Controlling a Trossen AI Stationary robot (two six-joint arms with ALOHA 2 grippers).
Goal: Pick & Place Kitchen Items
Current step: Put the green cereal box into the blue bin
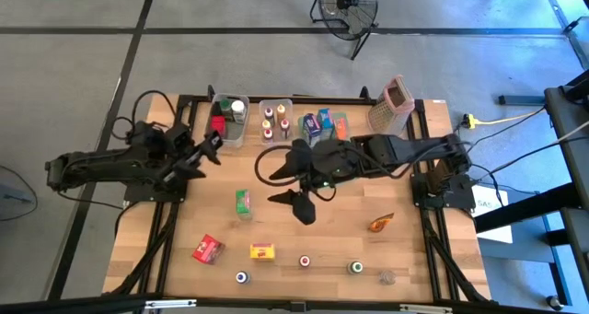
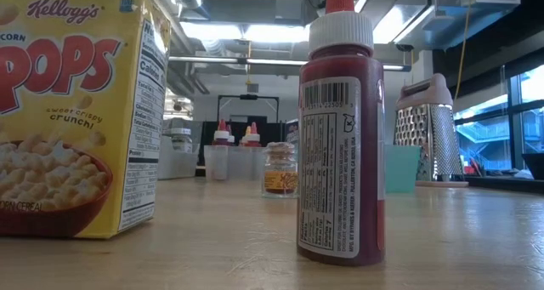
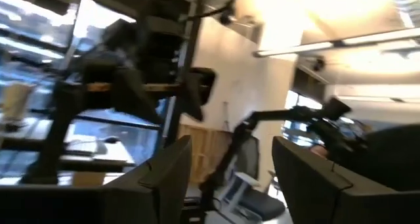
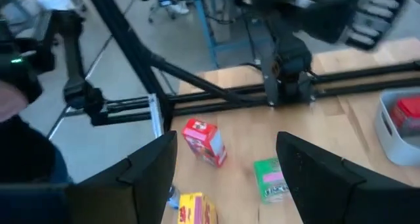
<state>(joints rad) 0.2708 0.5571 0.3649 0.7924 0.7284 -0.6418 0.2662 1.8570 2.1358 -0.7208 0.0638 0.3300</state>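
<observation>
Small groceries lie on the wooden table (image 1: 405, 250). Among them are a green carton (image 1: 243, 202), a red carton (image 1: 208, 250), a yellow carton (image 1: 263, 251), an orange packet (image 1: 382, 223) and several capped jars near the front edge. My right gripper (image 1: 294, 205) hangs open above the table's middle, right of the green carton. Its wrist view shows the red carton (image 4: 205, 142) and the green carton (image 4: 270, 178) below its empty fingers (image 4: 226, 171). My left gripper (image 1: 207, 151) is open at the far left, raised and tipped upward, with only the room between its fingers (image 3: 230, 178).
Clear bins (image 1: 230, 119) (image 1: 276, 119) (image 1: 327, 125) with bottles and cartons line the far edge, and a box grater (image 1: 394, 107) stands at their right. In the low view a yellow cereal carton (image 2: 76, 111) and a red bottle (image 2: 340, 137) stand at the near edge.
</observation>
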